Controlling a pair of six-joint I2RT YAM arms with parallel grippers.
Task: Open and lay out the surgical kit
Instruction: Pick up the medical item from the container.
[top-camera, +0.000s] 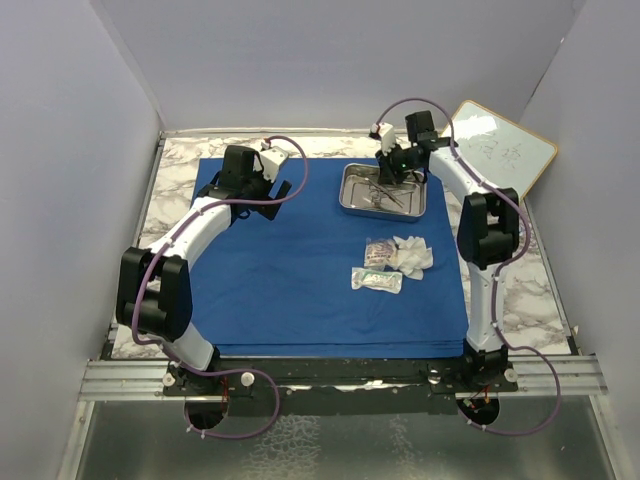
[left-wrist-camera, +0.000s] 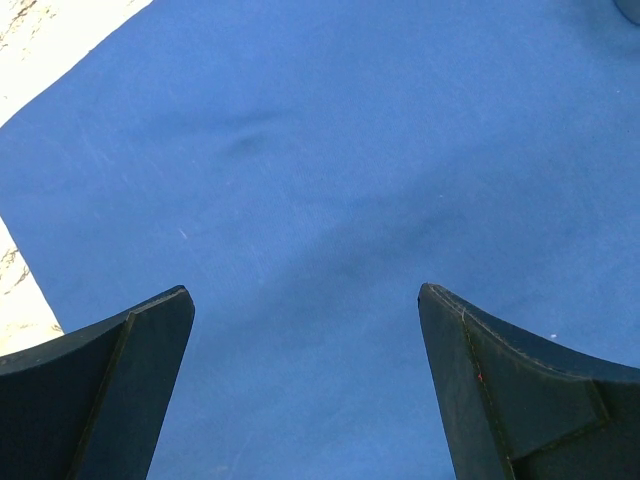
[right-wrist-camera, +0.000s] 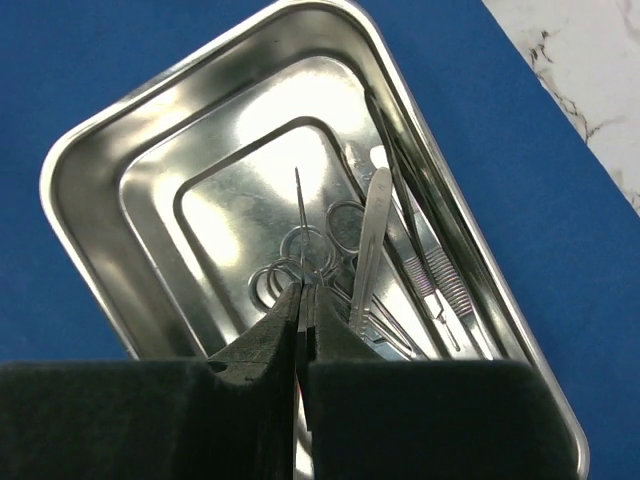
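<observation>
The royal-blue cloth wrap (top-camera: 300, 280) lies spread flat on the table. The steel tray (top-camera: 348, 203) sits on its far right part and holds scissors (right-wrist-camera: 335, 225), a flat steel handle (right-wrist-camera: 372, 235) and forceps (right-wrist-camera: 435, 275). My right gripper (top-camera: 390, 176) hangs over the tray. In the right wrist view it (right-wrist-camera: 303, 292) is shut on a thin pointed steel instrument (right-wrist-camera: 298, 215), held edge-on above the tray floor. White gauze (top-camera: 412, 255) and clear packets (top-camera: 377, 280) lie on the cloth nearer to me. My left gripper (top-camera: 250, 180) is open and empty over the cloth's far left part (left-wrist-camera: 320, 180).
A wood-framed whiteboard (top-camera: 503, 148) leans at the back right, just behind the right arm. Marble tabletop (top-camera: 175, 165) shows around the cloth. Grey walls close in the left, back and right sides.
</observation>
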